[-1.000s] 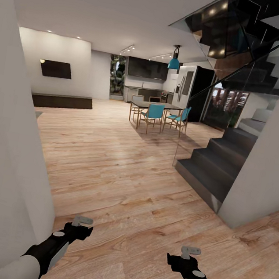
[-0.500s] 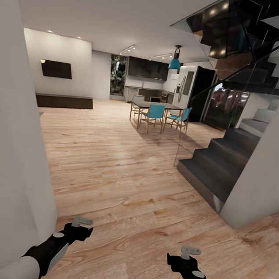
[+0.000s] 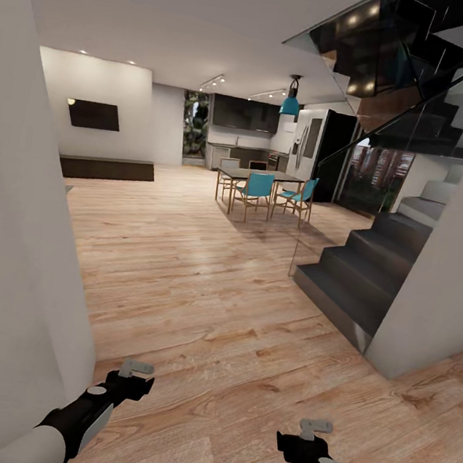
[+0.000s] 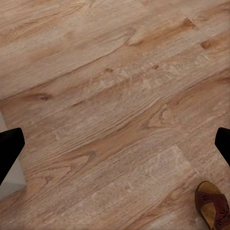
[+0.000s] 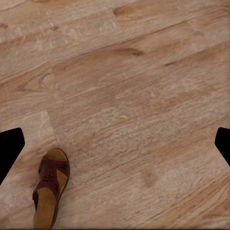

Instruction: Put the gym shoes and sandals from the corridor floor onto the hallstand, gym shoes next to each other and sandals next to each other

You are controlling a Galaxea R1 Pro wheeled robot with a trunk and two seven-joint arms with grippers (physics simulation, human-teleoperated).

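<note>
On the grainy wood-plank floor (image 5: 143, 96) lies a brown strappy sandal (image 5: 50, 191), tan sole. My L gripper (image 3: 137, 368) & R gripper (image 3: 315, 426) hang low, both spread wide, empty.

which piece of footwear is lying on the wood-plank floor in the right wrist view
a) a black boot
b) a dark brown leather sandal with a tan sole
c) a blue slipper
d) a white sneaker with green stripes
b: the right wrist view shows a single dark brown leather sandal with a tan sole lying flat on the light brown wood-plank floor, apart from the end effector fingers at the picture's edges.
</note>
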